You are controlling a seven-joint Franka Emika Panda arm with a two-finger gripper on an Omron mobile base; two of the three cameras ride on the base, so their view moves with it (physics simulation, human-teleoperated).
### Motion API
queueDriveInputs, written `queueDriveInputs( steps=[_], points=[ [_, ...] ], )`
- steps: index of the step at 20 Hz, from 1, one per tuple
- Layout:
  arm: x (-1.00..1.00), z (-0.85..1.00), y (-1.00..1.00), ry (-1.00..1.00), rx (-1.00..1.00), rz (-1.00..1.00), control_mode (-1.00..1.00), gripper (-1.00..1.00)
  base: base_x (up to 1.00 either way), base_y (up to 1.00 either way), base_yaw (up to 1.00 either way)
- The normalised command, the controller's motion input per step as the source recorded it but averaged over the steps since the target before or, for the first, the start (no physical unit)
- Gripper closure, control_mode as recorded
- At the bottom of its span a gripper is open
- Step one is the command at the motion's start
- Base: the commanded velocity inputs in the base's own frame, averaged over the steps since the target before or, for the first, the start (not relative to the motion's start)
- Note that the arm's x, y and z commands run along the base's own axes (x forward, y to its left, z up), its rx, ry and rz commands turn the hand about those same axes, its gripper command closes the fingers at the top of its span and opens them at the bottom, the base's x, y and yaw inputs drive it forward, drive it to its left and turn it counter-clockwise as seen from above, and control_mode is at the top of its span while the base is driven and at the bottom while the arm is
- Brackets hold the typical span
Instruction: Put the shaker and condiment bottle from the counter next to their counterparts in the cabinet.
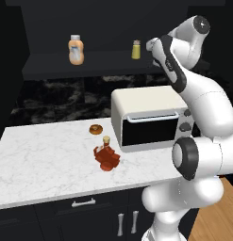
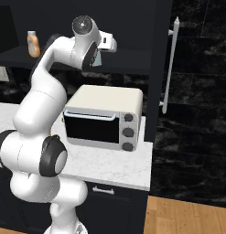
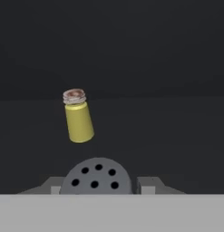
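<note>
Shaker (image 3: 97,177), grey-capped, clamped between the two fingers of the gripper (image 3: 98,186), perforated top facing the hand camera and the body hidden below it. Carried high, at the level of the cabinet (image 1: 52,66) shelf, with the yellow shaker (image 3: 78,117) just ahead of the fingers and a little to one side, standing on the dark shelf and looking tilted only because the hand is rolled. Peach squeeze bottle (image 1: 76,50) farther along the same shelf, well away from the hand. Red bottle (image 1: 106,155) lying far below the hand on the counter (image 1: 42,160), to the left of the toaster oven (image 1: 148,117), near a small doughnut (image 1: 95,129). Judged light and rigid, probably hard plastic or glass, smooth-sided and therefore apt to slip or twist if pinched loosely; best held across the body just under the cap, as appears to be the case now, though the exact contact line cannot be seen. Small base, so likely to topple if let go before it sits flat. Next step by appearance: ease forward, set down upright beside the yellow one without knocking it, then part the fingers.
</note>
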Motion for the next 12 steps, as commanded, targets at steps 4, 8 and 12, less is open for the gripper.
queueDriveInputs(
  steps=[4, 8, 12],
  points=[
    [0.42, 0.00, 0.00, -0.03, 0.00, 0.11, -1.00, 1.00, 0.00, 0.00, 0.00],
    [0.46, 0.00, 0.00, 0.00, 0.00, 0.10, -1.00, 1.00, 0.00, 0.00, 0.00],
    [0.46, 0.00, 0.02, 0.00, 0.00, 0.08, -1.00, 1.00, 0.00, 0.00, 0.00]
  ],
)
